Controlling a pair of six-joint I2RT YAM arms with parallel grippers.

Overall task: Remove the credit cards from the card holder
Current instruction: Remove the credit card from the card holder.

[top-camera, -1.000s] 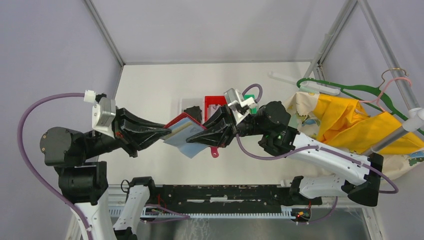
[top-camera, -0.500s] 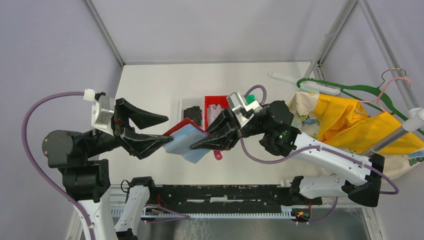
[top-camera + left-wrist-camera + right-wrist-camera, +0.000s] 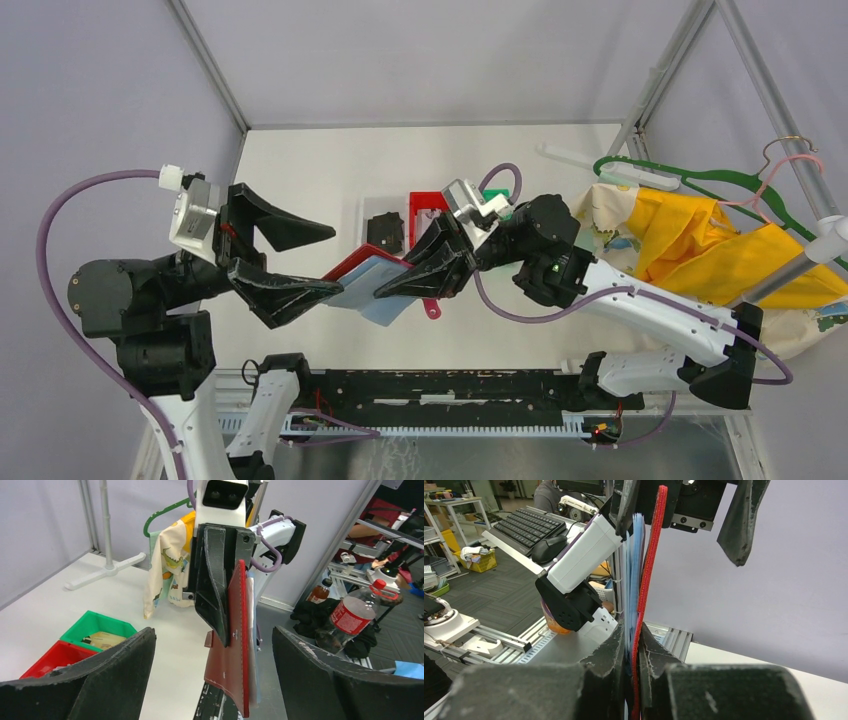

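Jaws of the left gripper (image 3: 336, 262) stand spread wide at the 9 o'clock side of the card holder (image 3: 362, 275). Right gripper (image 3: 392, 277) jaws pinch the red holder from 3 o'clock, keeping it above the table (image 3: 300, 180), its pale blue leaves showing.

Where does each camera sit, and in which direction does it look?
Top external: above and behind the robot, looking down on the table; shows left arm, right arm, left hand open, right hand shut on the card holder.
Left wrist: on the left arm, facing the right hand; left fingers frame the bottom.
Right wrist: on the right arm, facing the left hand; right fingers fill the bottom.
Shared: every view shows the card holder.
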